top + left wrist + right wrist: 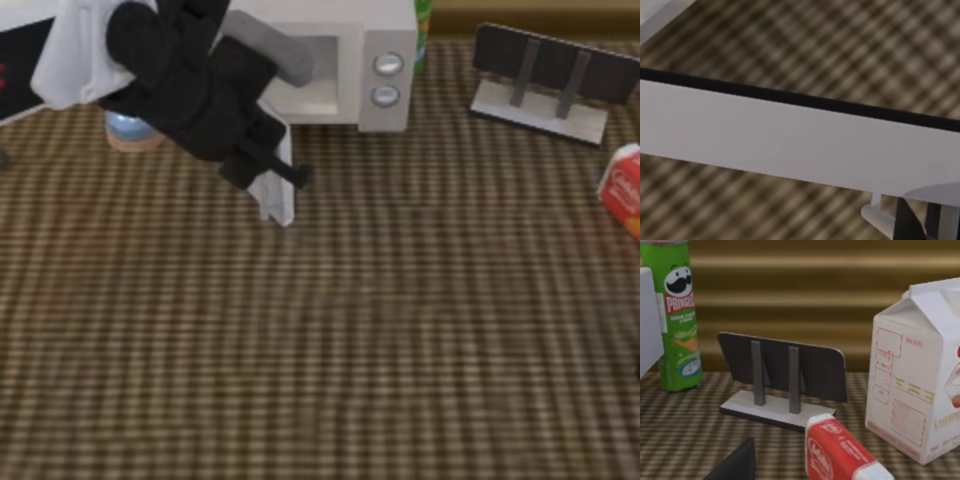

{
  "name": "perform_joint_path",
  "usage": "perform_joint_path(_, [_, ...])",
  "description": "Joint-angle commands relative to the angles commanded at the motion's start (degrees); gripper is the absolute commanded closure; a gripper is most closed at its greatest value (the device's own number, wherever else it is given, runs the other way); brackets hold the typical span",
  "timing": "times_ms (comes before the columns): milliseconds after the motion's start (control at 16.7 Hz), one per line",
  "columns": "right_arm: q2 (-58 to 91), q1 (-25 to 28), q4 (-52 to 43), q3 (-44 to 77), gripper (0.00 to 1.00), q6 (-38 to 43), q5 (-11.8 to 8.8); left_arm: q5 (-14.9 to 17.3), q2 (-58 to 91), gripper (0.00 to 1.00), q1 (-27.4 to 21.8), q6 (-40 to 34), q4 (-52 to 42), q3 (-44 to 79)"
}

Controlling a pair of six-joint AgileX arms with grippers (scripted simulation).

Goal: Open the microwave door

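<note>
The white microwave [385,40] stands at the table's back, its two silver knobs [387,80] facing forward. The microwave door [281,195] is swung out toward the front, leaving the cavity [312,88] exposed. My left gripper [285,172] reaches over the door's free edge and is shut on its handle. In the left wrist view the door's white edge [790,140] fills the middle, with the handle [880,220] beside dark fingers [905,225]. My right arm is outside the top view; a dark part of the right gripper [737,465] shows in its wrist view.
A dark slatted rack [545,80] on a grey base stands right of the microwave. A red box [625,185] lies at the right edge beside a white carton [917,370]. A green Pringles can [677,315] stands behind the microwave. A blue-topped jar [130,130] sits at the left.
</note>
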Motion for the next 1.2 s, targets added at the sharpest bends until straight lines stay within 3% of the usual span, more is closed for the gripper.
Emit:
perform_joint_path(780, [0.00,0.00,0.00,0.00,0.00,0.00,0.00,0.41,0.10,1.00,-0.17,0.03,-0.04,-0.20])
perform_joint_path(1200, [0.00,0.00,0.00,0.00,0.00,0.00,0.00,4.80,-2.13,1.00,3.42,8.93,-1.46,-2.24])
